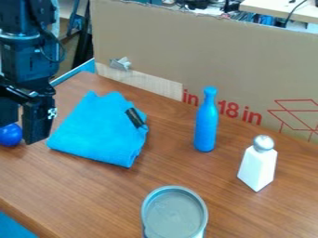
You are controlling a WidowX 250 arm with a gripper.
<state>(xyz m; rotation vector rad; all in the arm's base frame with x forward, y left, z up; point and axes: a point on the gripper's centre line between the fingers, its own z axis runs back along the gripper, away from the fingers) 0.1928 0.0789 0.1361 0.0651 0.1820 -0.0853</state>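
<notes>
- A round grey container (175,214) stands nearest the camera, right of the middle of the near edge, its rim raised around a flat, recessed face.
- The end effector (22,132) hangs at the far left of the tabletop (93,190), pointing down. Its two black fingers stand apart, with a gap showing between them, so it is open.
- A shiny blue ball (9,135) lies at the left edge, partly behind the left fingertip. Whether the fingers touch it cannot be told.
- A bright blue cloth (96,132) lies folded just right of the end effector, its far edge uneven and peaked. A short black strip (134,118) lies on its right part, slanting.
- A blue bottle-shaped piece (206,125) stands upright right of the cloth, well apart from it, with a narrow neck and rounded top.
- A white shaker (257,167) with a silvery domed cap stands farther right and a little nearer, its body widening downward.
- A brown cardboard panel (205,51) with red print rises along the far side, behind the upright things. A crumpled grey piece (120,63) sits against its left part.
</notes>
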